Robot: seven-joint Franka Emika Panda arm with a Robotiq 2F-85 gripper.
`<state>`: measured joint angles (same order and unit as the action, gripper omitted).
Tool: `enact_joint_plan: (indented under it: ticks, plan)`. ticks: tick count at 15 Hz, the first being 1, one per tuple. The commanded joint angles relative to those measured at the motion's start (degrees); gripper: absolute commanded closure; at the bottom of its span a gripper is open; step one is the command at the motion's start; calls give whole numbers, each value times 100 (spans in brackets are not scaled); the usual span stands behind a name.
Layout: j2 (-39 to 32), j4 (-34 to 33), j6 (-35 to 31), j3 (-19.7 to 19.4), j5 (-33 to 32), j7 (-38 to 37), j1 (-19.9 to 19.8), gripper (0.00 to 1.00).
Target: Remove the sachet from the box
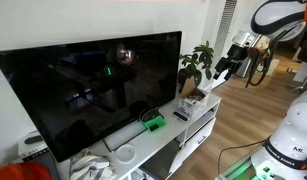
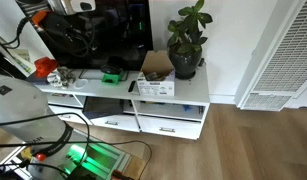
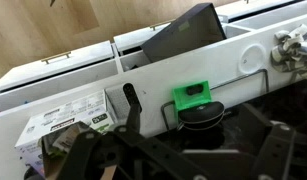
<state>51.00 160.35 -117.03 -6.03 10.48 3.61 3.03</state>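
sachet, unseen inside the open cardboard box (image 2: 156, 74), is probably light, floppy, slick; pinch 1 upper edge. gripper (image 1: 224, 68): parted.

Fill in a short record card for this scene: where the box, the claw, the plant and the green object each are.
box: on the white cabinet, beside the potted plant
green object: on the cabinet, in front of the TV
claw: in the air near the plant, apart from the box; open
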Motion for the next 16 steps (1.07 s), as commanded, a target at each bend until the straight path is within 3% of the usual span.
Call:
enact_joint_plan:
  ticks: [1,8,16]
  plan:
    - [-29,74,44,58,51,45,-66,0]
    - [-127,144,43,61,51,46,-68,0]
    - [-2406,-544,-1932,227,50,-772,-343,0]
